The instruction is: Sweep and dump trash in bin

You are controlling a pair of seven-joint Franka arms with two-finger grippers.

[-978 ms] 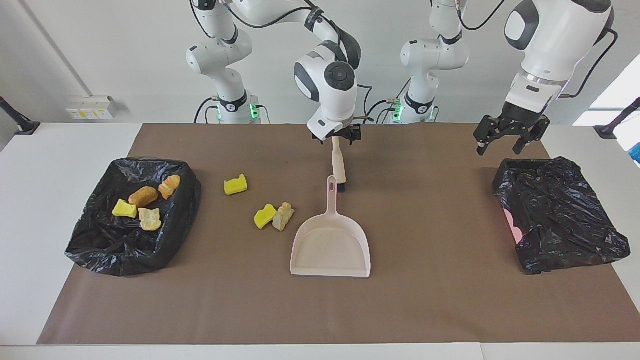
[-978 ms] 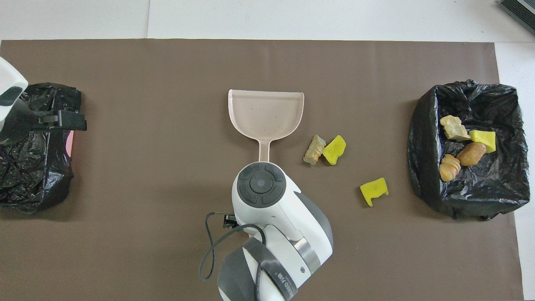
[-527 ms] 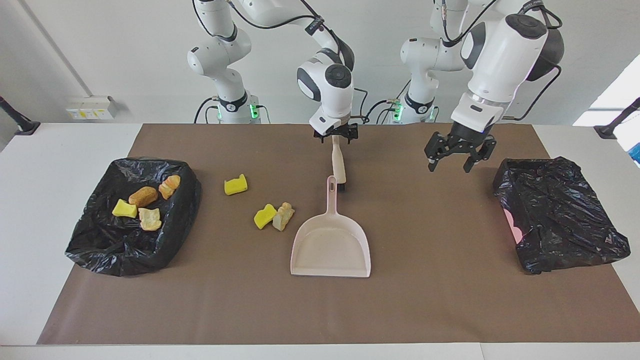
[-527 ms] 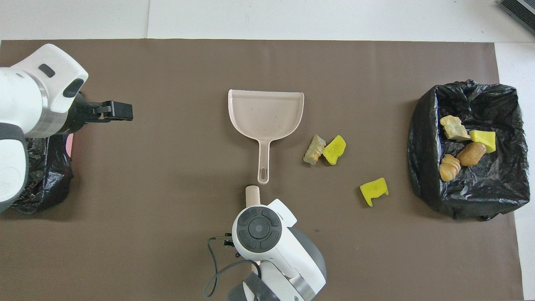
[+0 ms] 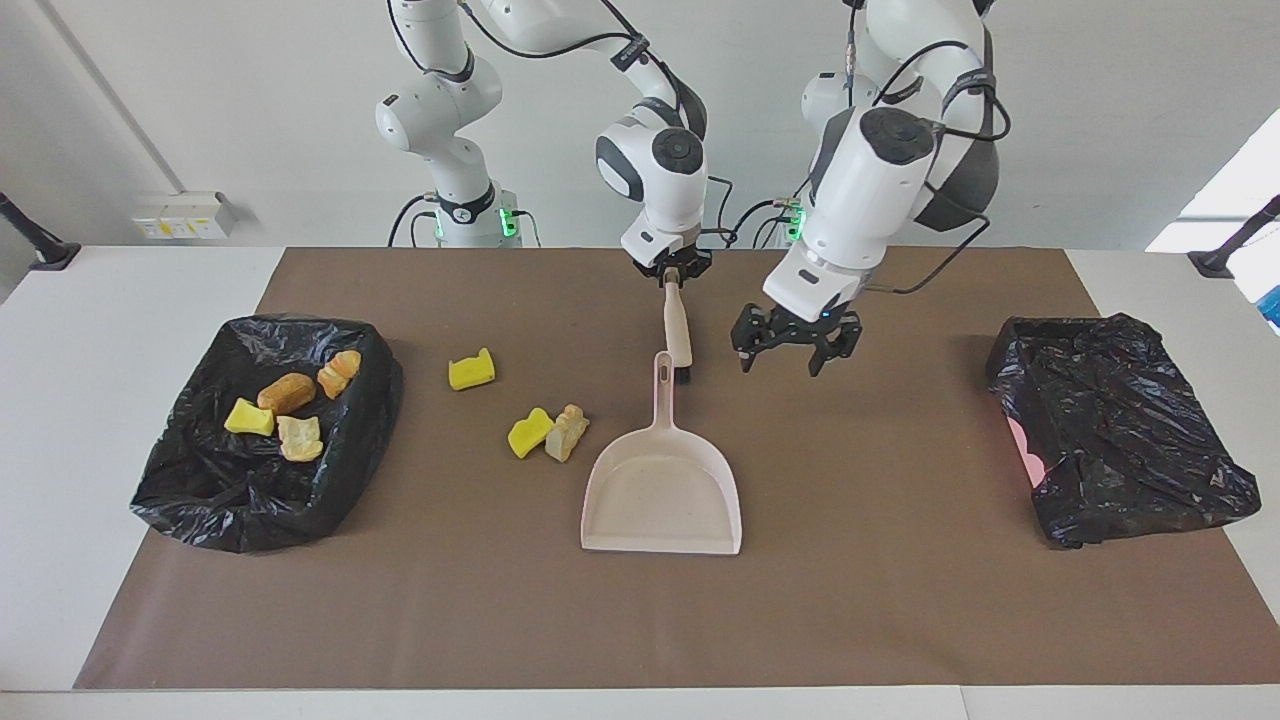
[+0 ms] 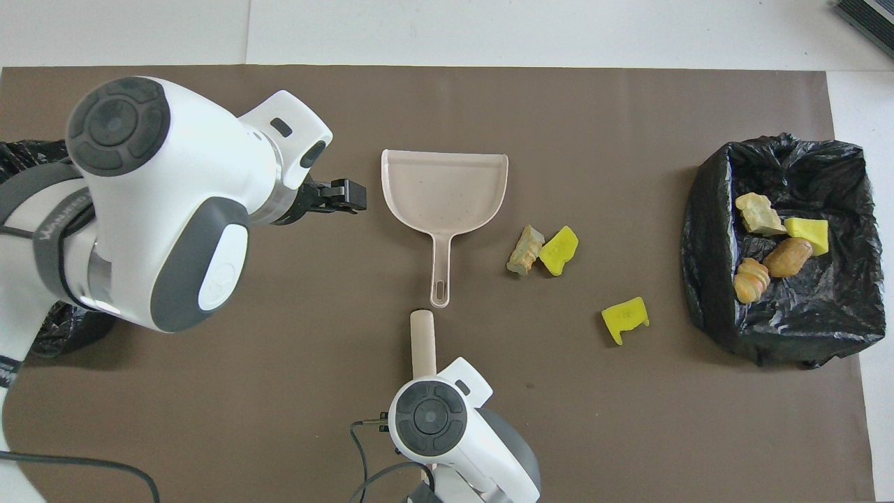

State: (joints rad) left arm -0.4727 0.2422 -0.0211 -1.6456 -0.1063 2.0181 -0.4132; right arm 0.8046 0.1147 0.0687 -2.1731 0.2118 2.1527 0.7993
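A pale pink dustpan [image 5: 662, 490] lies mid-mat, its handle toward the robots; it also shows in the overhead view [image 6: 444, 188]. My right gripper [image 5: 675, 272] is closing on the top of the beige brush [image 5: 679, 335], whose bristle end rests on the mat by the dustpan's handle. My left gripper [image 5: 793, 352] hangs open and empty over the mat beside that handle [image 6: 343, 198]. Three trash lumps lie on the mat: a yellow sponge [image 5: 471, 370], another yellow sponge [image 5: 529, 432] and a tan chunk [image 5: 567, 432]. Several more lie in the black-lined bin [image 5: 160, 480] at the right arm's end.
A second black bag [image 5: 1115, 425] with some pink showing sits at the left arm's end. The brown mat [image 5: 640, 620] covers most of the white table. The brush's bristle end points at the dustpan handle in the overhead view.
My left arm has swung from over the black bag at its end toward the dustpan handle and come lower. My right wrist has drawn back toward the robots; the brush stays put.
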